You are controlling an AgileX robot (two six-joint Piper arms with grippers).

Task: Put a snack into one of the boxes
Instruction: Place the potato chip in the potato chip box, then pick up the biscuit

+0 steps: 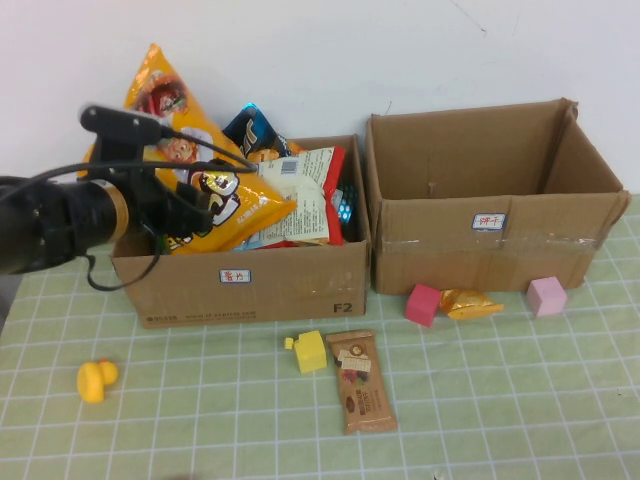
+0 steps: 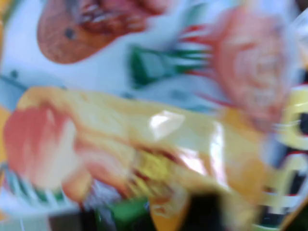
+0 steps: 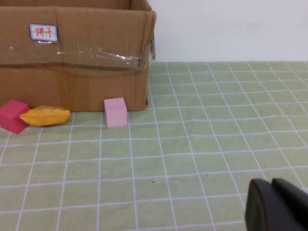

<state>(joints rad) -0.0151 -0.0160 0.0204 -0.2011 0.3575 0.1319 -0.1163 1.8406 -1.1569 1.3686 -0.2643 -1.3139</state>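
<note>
The left cardboard box (image 1: 250,285) is full of snack bags. A large yellow chip bag (image 1: 175,130) stands tilted over its left half, its lower end resting on the other bags. My left gripper (image 1: 190,212) is at the box's left rim, open at this bag. The bag fills the left wrist view (image 2: 159,125), blurred. The right box (image 1: 490,245) looks empty. A brown snack bar (image 1: 362,393) and a golden wrapped snack (image 1: 470,303) lie on the mat. My right gripper (image 3: 272,202) is shut and empty, high over the mat right of the right box (image 3: 72,57).
On the green grid mat lie a yellow block (image 1: 309,351), a yellow duck (image 1: 95,380), a red cube (image 1: 422,304) and a pink cube (image 1: 546,296). The red cube (image 3: 12,115), golden snack (image 3: 44,115) and pink cube (image 3: 116,112) sit against the right box's front.
</note>
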